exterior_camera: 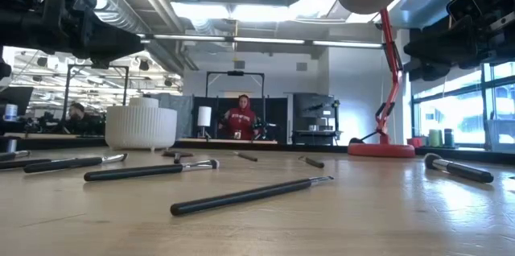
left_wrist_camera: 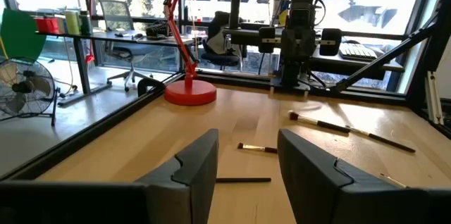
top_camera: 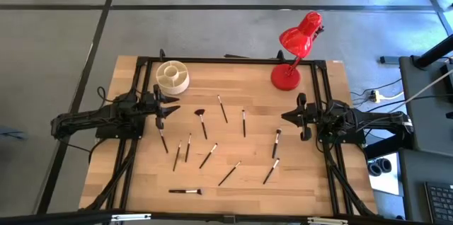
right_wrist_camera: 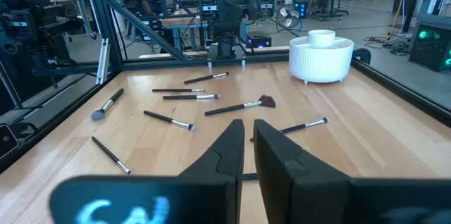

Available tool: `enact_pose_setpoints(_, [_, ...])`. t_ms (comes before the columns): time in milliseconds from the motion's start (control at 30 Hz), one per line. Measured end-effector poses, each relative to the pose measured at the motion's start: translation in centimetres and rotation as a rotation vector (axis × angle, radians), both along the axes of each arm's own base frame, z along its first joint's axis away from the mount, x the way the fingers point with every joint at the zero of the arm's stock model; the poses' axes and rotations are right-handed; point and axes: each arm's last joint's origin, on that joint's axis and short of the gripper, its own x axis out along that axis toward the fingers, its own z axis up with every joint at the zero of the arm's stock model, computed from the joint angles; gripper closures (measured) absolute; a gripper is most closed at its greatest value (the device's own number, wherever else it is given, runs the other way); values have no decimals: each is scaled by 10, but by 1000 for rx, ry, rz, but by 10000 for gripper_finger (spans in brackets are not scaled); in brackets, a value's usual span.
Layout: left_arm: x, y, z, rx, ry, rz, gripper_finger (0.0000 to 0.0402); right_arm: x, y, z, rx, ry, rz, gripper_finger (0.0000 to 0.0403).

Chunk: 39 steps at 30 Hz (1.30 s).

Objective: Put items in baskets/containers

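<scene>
- The left gripper hovers over the left side of the tabletop, just in front of the organiser. Its fingers are partly open with nothing between them.
- The right gripper hovers by the right edge, about mid-depth. Its fingers are nearly together, a narrow slit left between them, and they hold nothing.
- The cream-white organiser stands upright near the far left corner, its inner dividers visible from above. No brush is inside.
- The makeup brushes lie flat and scattered across the middle and near part of the tabletop, all outside the organiser and apart from both grippers.
- One fan-tipped brush lies near the centre, between the left gripper and a slim brush farther in.
- One brush lies alone close to the near edge.
- A red desk lamp stands near the far right corner, head tilted over its round base.
- In the low view a person in a red top sits in the room beyond the far edge.
</scene>
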Motion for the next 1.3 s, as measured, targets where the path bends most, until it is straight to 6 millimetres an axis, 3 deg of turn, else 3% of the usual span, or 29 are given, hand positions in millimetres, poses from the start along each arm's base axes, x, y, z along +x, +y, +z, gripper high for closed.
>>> enact_pose_setpoints(833, [0,0,0,0,0,-1,258,0,0,1,9,-16,0,367])
enact_pose_setpoints(1067, [0,0,0,0,0,0,258,0,0,3,249,-37,2,367])
enact_pose_setpoints(1133, [0,0,0,0,0,0,258,0,-1,6,257,-78,-33,367])
enact_pose_setpoints(1300, [0,0,0,0,0,0,258,-2,-9,14,263,-194,-309,367])
